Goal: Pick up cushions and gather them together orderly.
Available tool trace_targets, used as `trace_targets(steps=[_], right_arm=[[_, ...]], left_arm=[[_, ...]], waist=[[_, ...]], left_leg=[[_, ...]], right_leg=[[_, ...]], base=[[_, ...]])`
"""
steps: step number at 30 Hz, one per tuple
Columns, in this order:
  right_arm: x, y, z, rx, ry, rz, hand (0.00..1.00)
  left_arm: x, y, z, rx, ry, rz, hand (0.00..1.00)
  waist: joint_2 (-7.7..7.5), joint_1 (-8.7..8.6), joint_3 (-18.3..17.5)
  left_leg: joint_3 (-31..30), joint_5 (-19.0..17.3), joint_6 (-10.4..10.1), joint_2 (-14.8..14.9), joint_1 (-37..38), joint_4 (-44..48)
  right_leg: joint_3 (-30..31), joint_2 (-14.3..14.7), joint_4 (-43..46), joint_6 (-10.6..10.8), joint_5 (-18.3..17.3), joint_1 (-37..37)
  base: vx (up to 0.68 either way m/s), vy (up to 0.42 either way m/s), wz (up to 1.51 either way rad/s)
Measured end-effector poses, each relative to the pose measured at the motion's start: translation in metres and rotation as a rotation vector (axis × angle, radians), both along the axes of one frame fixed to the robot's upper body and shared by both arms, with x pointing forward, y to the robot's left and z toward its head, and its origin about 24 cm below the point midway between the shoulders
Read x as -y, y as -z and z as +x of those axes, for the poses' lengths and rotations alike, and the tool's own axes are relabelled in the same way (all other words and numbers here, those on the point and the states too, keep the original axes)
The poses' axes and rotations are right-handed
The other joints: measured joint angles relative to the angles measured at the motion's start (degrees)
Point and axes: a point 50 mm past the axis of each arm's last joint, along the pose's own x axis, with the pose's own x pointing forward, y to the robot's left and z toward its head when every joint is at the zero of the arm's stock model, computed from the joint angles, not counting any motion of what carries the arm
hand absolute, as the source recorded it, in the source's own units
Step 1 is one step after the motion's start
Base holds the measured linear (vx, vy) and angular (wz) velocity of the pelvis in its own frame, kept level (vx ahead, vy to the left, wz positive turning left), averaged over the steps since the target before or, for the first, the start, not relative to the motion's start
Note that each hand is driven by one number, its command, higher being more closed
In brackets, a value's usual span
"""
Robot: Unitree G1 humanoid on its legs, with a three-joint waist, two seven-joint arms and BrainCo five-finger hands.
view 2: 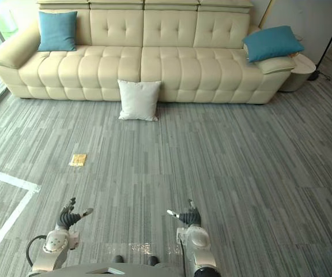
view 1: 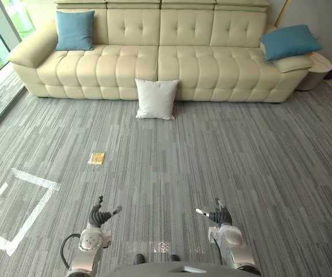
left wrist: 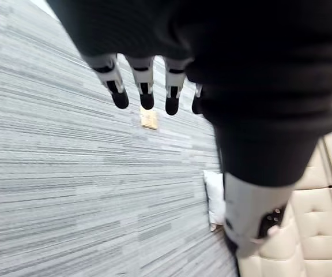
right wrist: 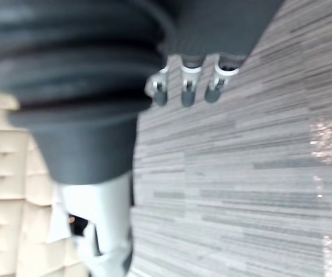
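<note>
The white cushion (view 1: 156,98) is standing on the grey carpet (view 1: 241,156), well ahead of the fingers and roughly midway between the two hands, and it is leaning against the front of the cream sofa (view 1: 183,63). One blue cushion (view 1: 75,30) is sitting far ahead and to the left of the left hand (view 1: 98,218), propped against the sofa's backrest. A second blue cushion (view 1: 289,41) is lying on the armrest far ahead and to the right of the right hand (view 1: 221,217). Both hands are hovering low over the carpet, well apart. The left fingers (left wrist: 144,86) and right fingers (right wrist: 188,86) are hanging released, grasping nothing. A small yellow object (view 1: 97,158) is lying ahead of the left fingers, with white tape lines (view 1: 30,208) running to their left.
</note>
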Motion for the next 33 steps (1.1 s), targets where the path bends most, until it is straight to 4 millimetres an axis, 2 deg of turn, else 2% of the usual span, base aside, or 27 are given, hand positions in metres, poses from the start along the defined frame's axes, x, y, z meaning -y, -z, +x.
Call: trace_targets(steps=[2,4,5,7,9,22,33], right_arm=[[0.003,0.01,-0.012,-0.068,0.03,0.006,0.0],[0.007,0.026,-0.034,-0.182,0.086,0.015,0.0],[0.008,0.029,-0.038,-0.202,0.098,0.02,0.0],[0.01,0.039,-0.056,-0.294,0.146,0.034,0.0],[0.013,0.042,-0.063,-0.32,0.184,0.045,0.0],[0.021,0.051,-0.09,-0.439,0.247,0.056,0.0],[0.02,0.054,-0.105,-0.434,0.374,0.129,0.0]], left_arm=[[-0.005,0.01,-0.011,-0.068,-0.037,0.001,0.0],[-0.014,0.025,-0.033,-0.18,-0.102,-0.004,0.0],[-0.015,0.027,-0.038,-0.201,-0.113,-0.005,0.0],[-0.016,0.039,-0.059,-0.306,-0.151,-0.022,0.0],[-0.017,0.042,-0.067,-0.342,-0.169,-0.03,0.0],[-0.016,0.049,-0.083,-0.414,-0.182,-0.064,0.0],[-0.015,0.051,-0.088,-0.433,-0.201,-0.075,0.0]], waist=[[-0.11,-0.01,0.08],[-0.49,0.04,0.24],[-0.57,0.05,0.29],[-0.77,0.15,0.44],[-0.79,0.28,0.45],[-0.96,0.43,0.57],[-0.87,0.52,0.79]], left_leg=[[0.02,0.0,0.0,0.0,0.23,-0.01],[-0.01,-0.01,-0.01,-0.01,0.87,-0.05],[-0.02,-0.01,0.0,-0.01,0.92,-0.05],[-0.03,0.0,0.01,-0.07,1.1,-0.05],[-0.02,-0.02,-0.03,-0.16,1.03,-0.06],[-0.58,-0.33,-0.06,-1.1,0.94,-0.08],[-1.8,-0.09,0.29,-1.39,1.06,-0.09]], right_leg=[[0.0,0.0,-0.02,0.01,0.0,0.24],[-0.06,0.0,-0.14,0.03,-0.02,0.95],[-0.07,0.0,-0.14,0.03,-0.02,1.0],[-0.14,-0.05,-0.2,0.07,-0.04,1.35],[-0.13,-0.12,-0.19,0.55,-0.36,1.47],[-0.87,-1.12,0.02,1.38,-0.61,1.62],[-2.2,-1.37,0.87,1.18,-1.46,1.79]], base=[[0.0,0.0,0.0],[0.0,0.0,0.0],[-0.03,-0.006,0.01],[-0.04,-0.004,0.01],[-0.06,-0.004,0.01],[-0.02,0.0,0.02],[0.0,-0.007,0.05]])
